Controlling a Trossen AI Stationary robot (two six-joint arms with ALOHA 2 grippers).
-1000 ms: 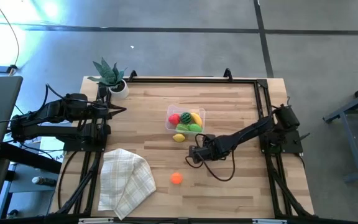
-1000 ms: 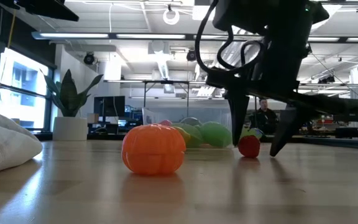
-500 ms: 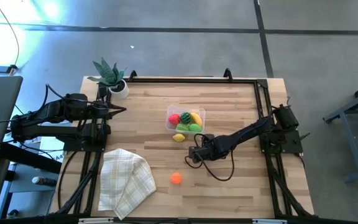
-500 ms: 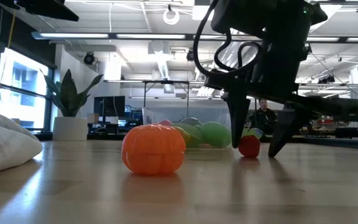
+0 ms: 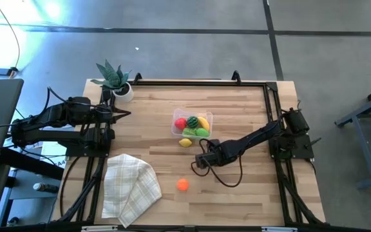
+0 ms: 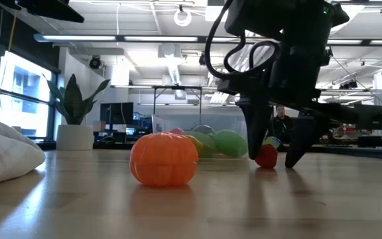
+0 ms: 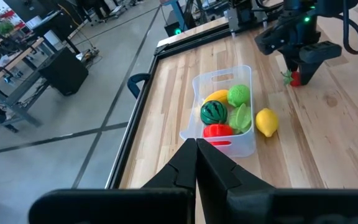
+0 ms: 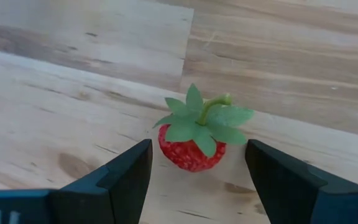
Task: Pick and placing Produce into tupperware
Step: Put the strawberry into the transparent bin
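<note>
Pale wooden planks make up the surface (image 5: 237, 103), framed by a dark rail, with a grey floor around it and a lit workshop room behind in the low view.

Down at the planks near the middle, the right hand (image 8: 194, 171) stands with its two dark fingers (image 8: 126, 171) spread, one on each side of a small red toy strawberry with a green leafy cap (image 8: 194, 140). The berry rests on the wood between the fingers, and a gap shows on both sides, so neither finger appears to touch it, though the low view is too crowded to be sure. In that low view the right hand (image 6: 270, 156) straddles the same strawberry (image 6: 266, 156).

Just beyond the hand lies a yellow toy lemon (image 5: 185, 142), loose on the surface and close against the clear rectangular plastic container with rounded corners (image 5: 206, 117). Inside the container sit a red piece (image 7: 216, 130), a dark green striped round piece (image 7: 213, 112), two light green pieces and a yellow-orange one.

Nearer the front edge, well apart from the hand, an orange ribbed toy ball (image 5: 183, 185) lies alone. A checked folded cloth (image 5: 131, 187) is at the front left, and a potted green plant (image 5: 116, 78) stands at the back left corner.

The left hand (image 5: 122, 115) waits at the left edge, fingers pressed together.
</note>
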